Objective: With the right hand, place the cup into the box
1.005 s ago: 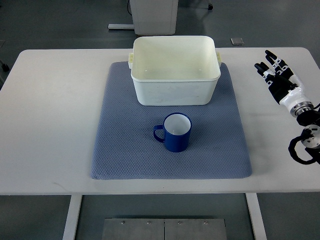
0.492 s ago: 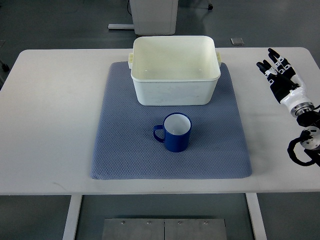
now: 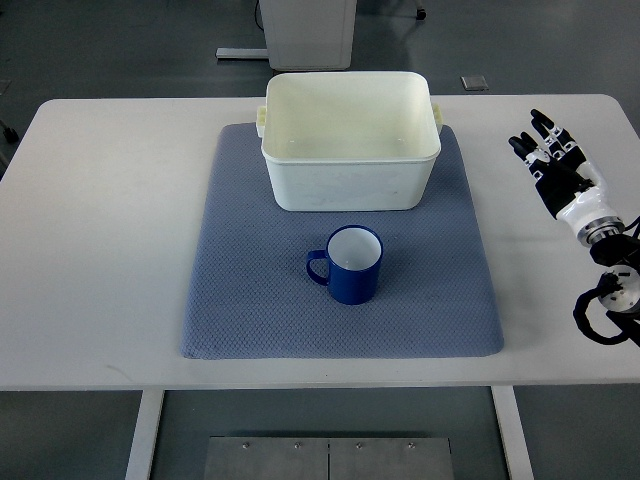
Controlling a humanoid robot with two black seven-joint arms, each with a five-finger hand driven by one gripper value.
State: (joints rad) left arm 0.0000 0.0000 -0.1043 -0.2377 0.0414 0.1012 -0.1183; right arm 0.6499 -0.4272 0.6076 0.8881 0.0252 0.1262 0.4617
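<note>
I see the blue cup (image 3: 347,264) upright on the mat (image 3: 250,300), just in front of the box (image 3: 350,140). My right hand (image 3: 556,165) lies well right of the box, fingers (image 3: 535,130) spread, holding nothing.

Count, top view:
- Mug (image 3: 347,264), blue outside, white inside, one handle: 1.
- Plastic box (image 3: 350,140), cream-white, rectangular, open top: 1.
- Mat (image 3: 250,290), blue-grey, textured: 1.
- Surface (image 3: 110,230), white: 1.
- Robot hand in view: 1, the right hand (image 3: 558,170). Dark fingers (image 3: 532,140): four clearly told apart; a fifth cannot be confirmed.
</note>
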